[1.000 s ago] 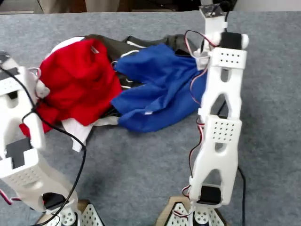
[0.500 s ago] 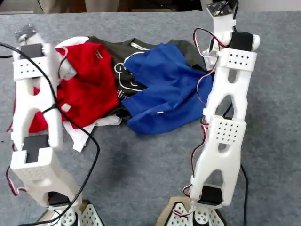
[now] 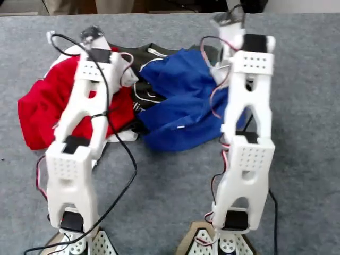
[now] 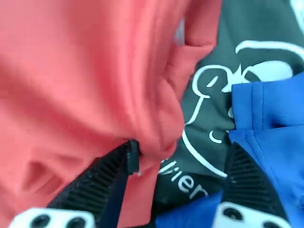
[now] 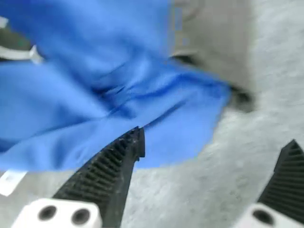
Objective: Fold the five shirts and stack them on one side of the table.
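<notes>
A pile of shirts lies across the far half of the table: a red shirt (image 3: 48, 106) on the left, a blue shirt (image 3: 180, 101) on the right, and a dark shirt with white print (image 3: 143, 95) between and under them. A white shirt (image 3: 114, 137) peeks out below the red one. My left gripper (image 3: 126, 77) hangs open over the red shirt's right edge; its wrist view has the red shirt (image 4: 85, 71), the dark print (image 4: 209, 90) and the blue shirt (image 4: 275, 133) under the gripper (image 4: 183, 159). My right gripper (image 5: 213, 152) is open above the blue shirt (image 5: 95, 80), at its far right edge (image 3: 220, 66).
The grey felt table (image 3: 159, 202) lies bare in front of the pile and along the right side (image 3: 308, 106). A dark grey shirt (image 5: 209, 42) sticks out past the blue one. Both arm bases stand at the near edge, and a black cable (image 3: 125, 159) loops beside the left arm.
My left arm swung from the table's left edge rightward over the red shirt to the middle of the pile. The red shirt spread out to the left. My right arm shifted slightly left.
</notes>
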